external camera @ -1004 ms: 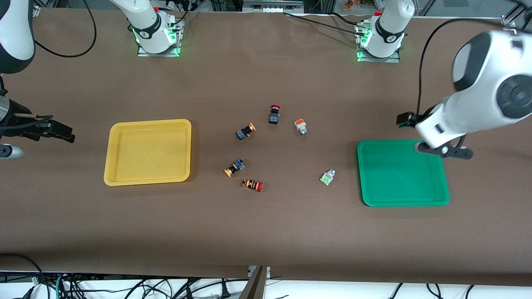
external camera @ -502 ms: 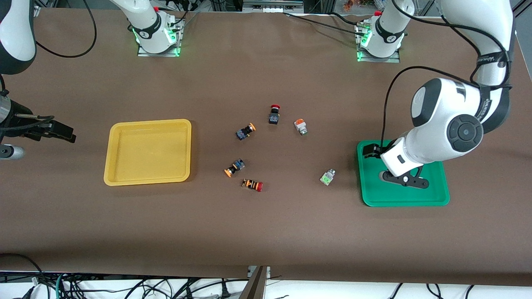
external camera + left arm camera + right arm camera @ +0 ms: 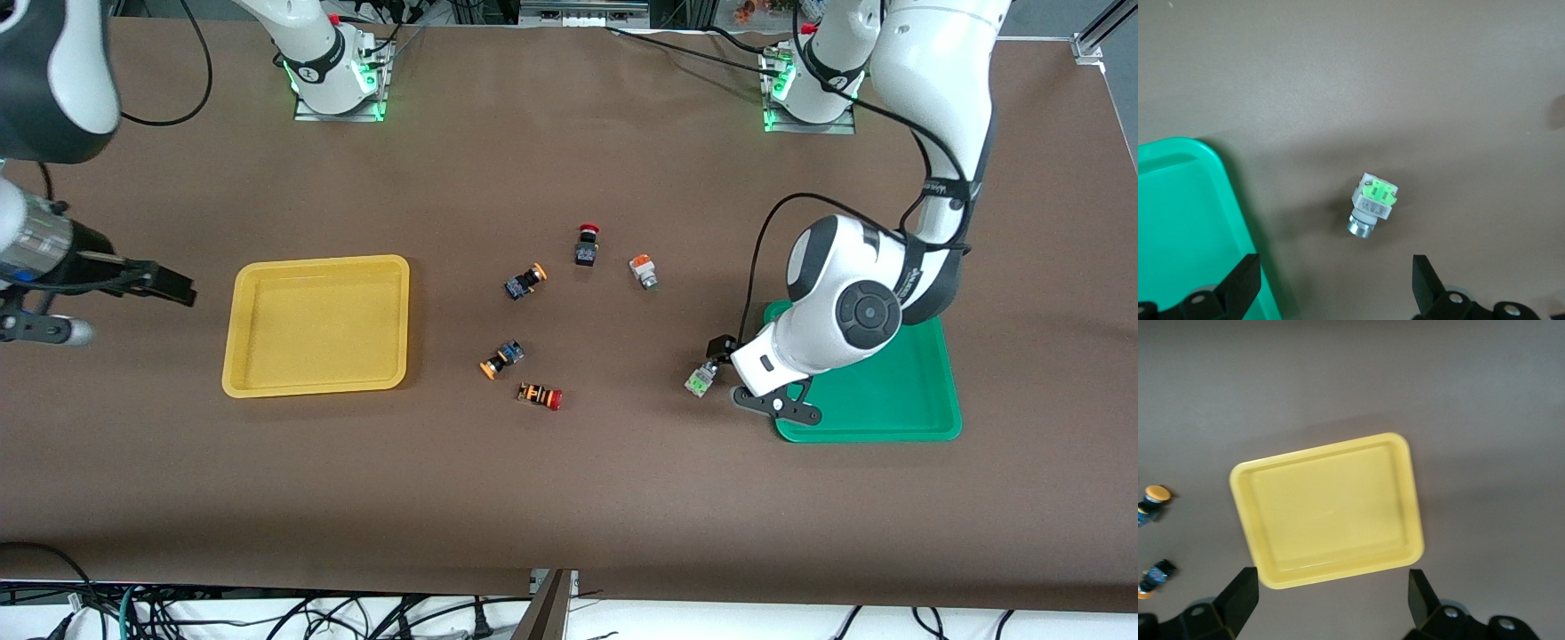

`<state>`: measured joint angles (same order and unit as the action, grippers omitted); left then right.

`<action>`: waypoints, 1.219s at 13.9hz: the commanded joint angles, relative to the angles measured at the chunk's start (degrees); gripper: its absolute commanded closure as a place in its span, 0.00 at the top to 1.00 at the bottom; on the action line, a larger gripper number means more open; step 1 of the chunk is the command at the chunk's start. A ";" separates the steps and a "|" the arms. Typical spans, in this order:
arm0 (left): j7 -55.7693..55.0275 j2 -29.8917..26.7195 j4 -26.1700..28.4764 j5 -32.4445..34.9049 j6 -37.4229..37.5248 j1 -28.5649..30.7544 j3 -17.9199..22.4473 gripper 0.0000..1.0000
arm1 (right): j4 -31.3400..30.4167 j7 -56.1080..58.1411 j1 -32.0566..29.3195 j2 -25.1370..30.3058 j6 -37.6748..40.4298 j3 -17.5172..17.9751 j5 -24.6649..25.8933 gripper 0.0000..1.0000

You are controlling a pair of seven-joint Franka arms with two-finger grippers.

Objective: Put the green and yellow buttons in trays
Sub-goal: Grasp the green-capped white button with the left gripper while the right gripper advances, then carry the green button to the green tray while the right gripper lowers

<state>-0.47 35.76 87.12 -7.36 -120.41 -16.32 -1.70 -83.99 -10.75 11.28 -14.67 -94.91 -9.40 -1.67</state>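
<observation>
The green tray (image 3: 916,396) lies at the left arm's end of the table and the yellow tray (image 3: 233,329) at the right arm's end. Between them lie two yellow-capped buttons (image 3: 525,281) (image 3: 502,357), a silver orange-block button (image 3: 643,270) and a silver green-block button (image 3: 700,380). My left gripper (image 3: 749,375) hangs open over the tray's rim beside that green-block button (image 3: 1373,203), which lies just ahead of the open gripper (image 3: 1336,287), next to the green tray (image 3: 1185,227). My right gripper (image 3: 111,309) hovers open beside the yellow tray (image 3: 1238,493), holding nothing (image 3: 1331,603).
A black button with a red mushroom cap (image 3: 586,244) lies near the orange-block one. An orange-striped black button with a red cap (image 3: 540,396) lies just nearer the camera than the lower yellow-capped button. Both yellow-capped buttons (image 3: 1153,500) (image 3: 1157,573) show at the right wrist view's edge.
My left arm has swung down across the green tray toward the green-block button. My right gripper has shifted slightly toward the yellow tray. No button has moved.
</observation>
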 commanded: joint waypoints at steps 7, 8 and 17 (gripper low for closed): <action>0.30 10.64 -1.69 5.50 -9.75 -6.70 1.00 1.00 | -11.97 -45.53 11.57 2.81 -11.67 6.92 0.52 0.99; 0.30 11.17 -1.69 5.95 -9.75 -7.22 1.08 1.00 | -13.90 -50.20 11.57 2.81 -14.48 9.11 0.79 0.99; 0.56 11.09 -1.78 13.42 -9.40 -7.94 1.17 0.04 | -23.23 -85.47 22.90 -7.64 -40.16 12.91 9.90 0.98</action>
<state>-0.20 47.06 86.26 4.48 -130.50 -23.69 -1.24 -107.47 -91.06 32.59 -19.77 -132.60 3.97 3.81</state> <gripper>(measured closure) 0.524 0.013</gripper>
